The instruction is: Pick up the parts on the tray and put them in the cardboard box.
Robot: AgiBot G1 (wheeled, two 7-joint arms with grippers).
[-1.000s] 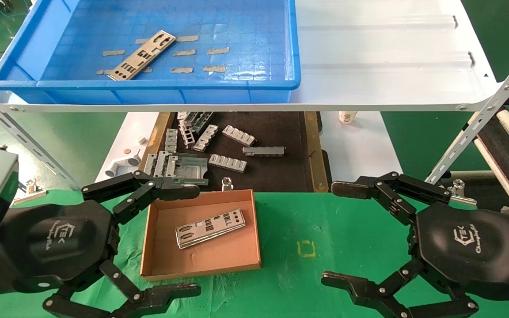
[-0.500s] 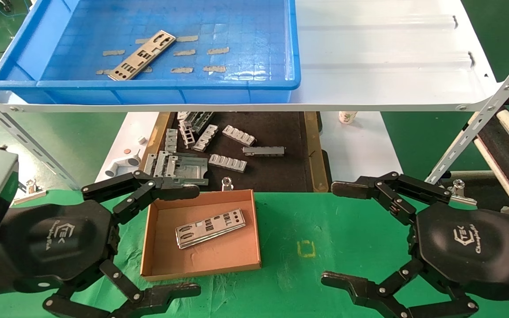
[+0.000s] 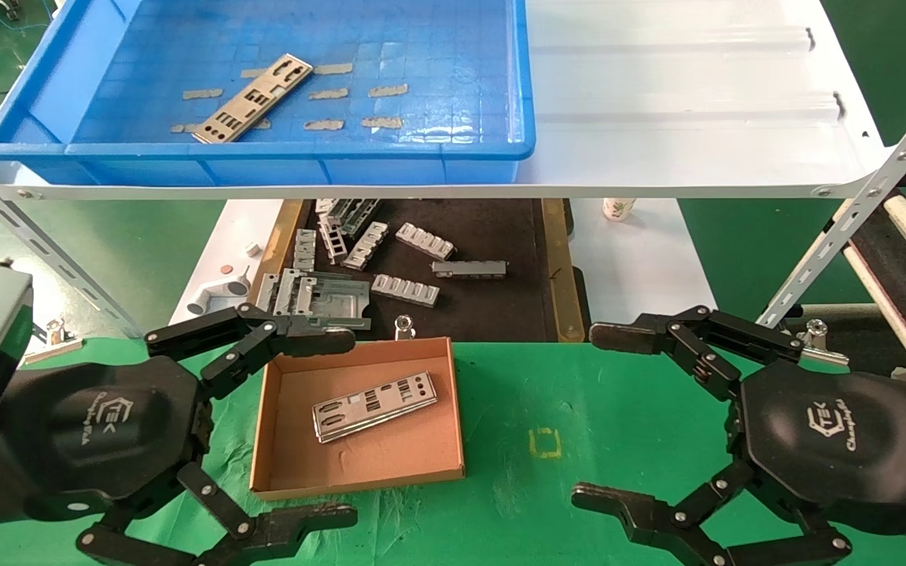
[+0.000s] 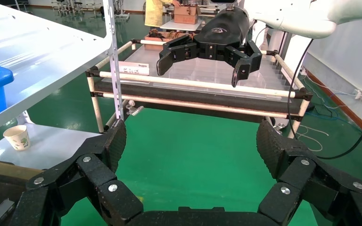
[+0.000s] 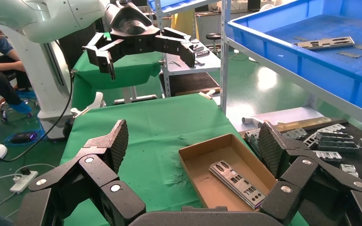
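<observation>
One silver plate [image 3: 253, 98] lies slanted in the blue tray [image 3: 296, 157] on the white shelf; it also shows in the right wrist view [image 5: 324, 43]. Another silver plate [image 3: 374, 406] lies in the cardboard box [image 3: 288, 448] on the green cloth, and both show in the right wrist view, plate [image 5: 238, 183] and box [image 5: 198, 174]. My left gripper [image 3: 343, 428] is open and empty, hovering at the box's left side. My right gripper [image 3: 594, 418] is open and empty to the right of the box. Each wrist view shows its own open jaws, left [image 4: 191, 141] and right [image 5: 192, 139].
A black wooden-edged tray [image 3: 559, 267] with grey ribbed brackets [image 3: 421, 267] sits under the shelf, behind the box. A paper cup [image 3: 618, 208] stands right of it. Slanted shelf struts [image 3: 854, 220] flank the work area. A binder clip [image 3: 403, 326] lies by the box's far wall.
</observation>
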